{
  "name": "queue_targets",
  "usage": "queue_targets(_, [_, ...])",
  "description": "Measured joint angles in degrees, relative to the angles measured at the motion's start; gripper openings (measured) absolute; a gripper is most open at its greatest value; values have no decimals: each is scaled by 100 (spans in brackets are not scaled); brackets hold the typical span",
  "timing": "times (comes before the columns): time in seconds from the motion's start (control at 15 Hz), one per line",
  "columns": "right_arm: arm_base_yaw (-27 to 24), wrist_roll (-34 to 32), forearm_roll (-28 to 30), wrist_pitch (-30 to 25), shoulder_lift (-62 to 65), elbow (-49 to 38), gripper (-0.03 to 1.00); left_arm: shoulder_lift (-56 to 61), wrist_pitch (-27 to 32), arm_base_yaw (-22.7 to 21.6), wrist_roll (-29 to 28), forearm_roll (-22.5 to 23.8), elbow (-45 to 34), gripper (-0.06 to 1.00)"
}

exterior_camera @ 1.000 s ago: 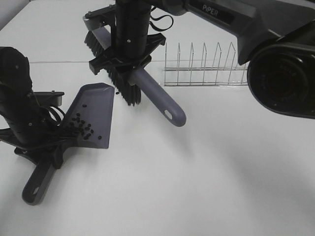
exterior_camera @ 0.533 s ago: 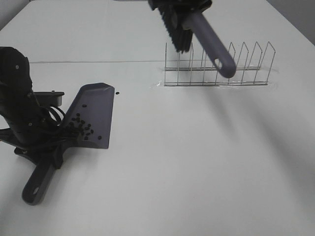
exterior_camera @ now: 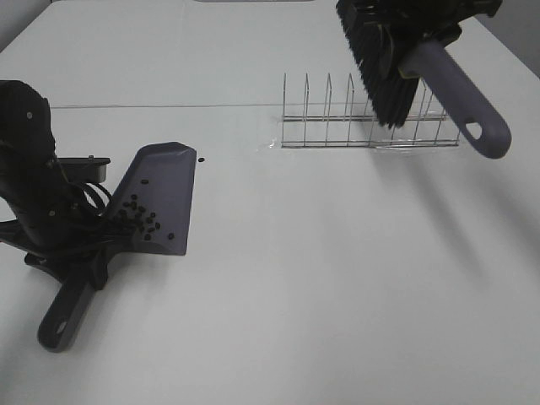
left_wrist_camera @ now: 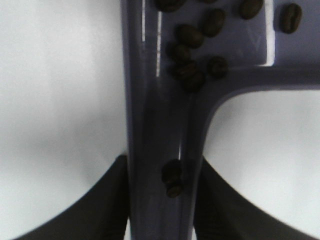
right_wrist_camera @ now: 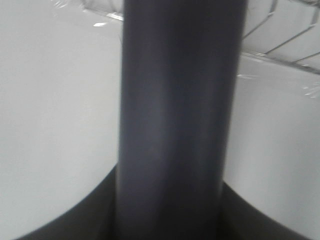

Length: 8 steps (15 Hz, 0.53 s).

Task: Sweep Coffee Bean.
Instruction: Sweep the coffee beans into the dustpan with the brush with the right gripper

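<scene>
A grey dustpan (exterior_camera: pixel 159 198) lies at the left of the table with several coffee beans (exterior_camera: pixel 139 218) in its pan. My left gripper (exterior_camera: pixel 80 253) is shut on the dustpan's handle (left_wrist_camera: pixel 160 150), where two more beans (left_wrist_camera: pixel 173 178) rest between the fingers. One coffee bean (exterior_camera: pixel 201 160) lies loose on the table just beyond the pan's far corner. My right gripper (exterior_camera: pixel 413 25) is shut on the brush handle (right_wrist_camera: pixel 175 120), holding the brush (exterior_camera: pixel 384 76) in the air above the wire rack, bristles toward the left, handle end (exterior_camera: pixel 481 131) pointing down and right.
A wire dish rack (exterior_camera: pixel 371 114) stands at the back right of the white table (exterior_camera: pixel 321 278). A seam line (exterior_camera: pixel 169 106) crosses the table at the back.
The right arm has carried the brush away from the dustpan, up and to the right, over the wire rack. The left gripper and dustpan have stayed put.
</scene>
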State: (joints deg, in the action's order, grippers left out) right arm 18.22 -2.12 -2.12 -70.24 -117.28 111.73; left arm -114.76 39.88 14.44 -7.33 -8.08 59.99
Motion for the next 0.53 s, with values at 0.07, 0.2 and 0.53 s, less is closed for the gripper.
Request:
queue_targets(0.07, [103,212,-264,6,0,-166,34,0,6,0,0,0,0,35])
queue_targets(0.2, [521,504,-286,115,-29,-390,34,0,0,0,0,0,0,35])
queue_targets(0.53, [1765,544,1180,710,-837,-395,34,0,0,0,0,0,0,35])
